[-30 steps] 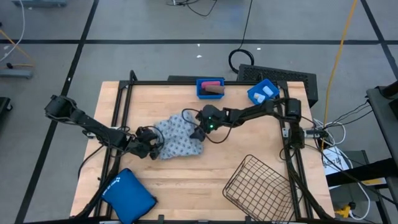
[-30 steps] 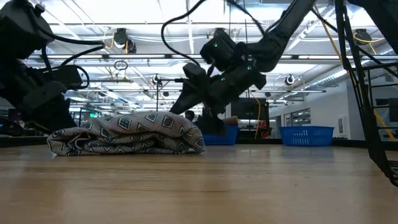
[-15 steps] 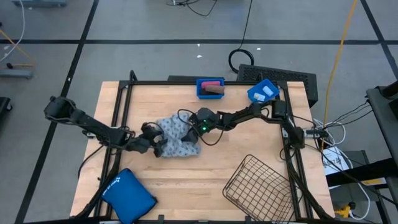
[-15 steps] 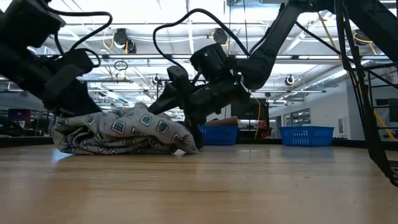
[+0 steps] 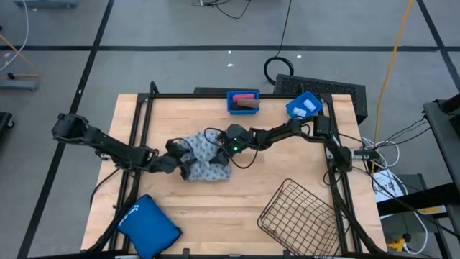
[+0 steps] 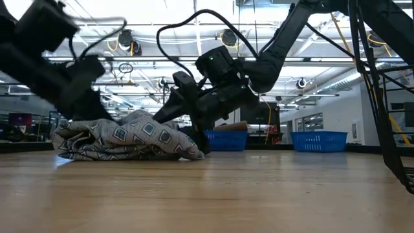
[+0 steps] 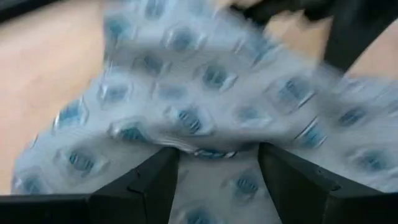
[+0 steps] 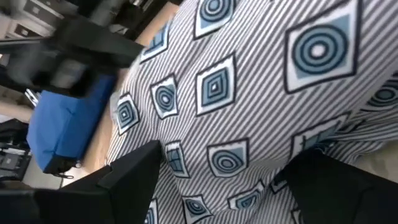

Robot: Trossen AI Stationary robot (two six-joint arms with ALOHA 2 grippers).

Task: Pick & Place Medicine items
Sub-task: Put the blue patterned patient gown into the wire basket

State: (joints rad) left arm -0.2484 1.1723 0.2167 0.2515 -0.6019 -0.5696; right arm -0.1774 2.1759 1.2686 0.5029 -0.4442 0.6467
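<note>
Both grippers straddle the grey-blue patterned soft fabric pack (image 5: 205, 160): left gripper (image 5: 181, 160) on its left edge, right gripper (image 5: 220, 149) opposite; both spread open, fabric between fingers.

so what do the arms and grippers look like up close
Both arms are matte black, built of jointed segments with thin black cables looping loosely alongside. The right arm shows a small green light near its wrist. Each gripper, left gripper and right gripper, ends in two flat, dark, angular fingers.
</note>
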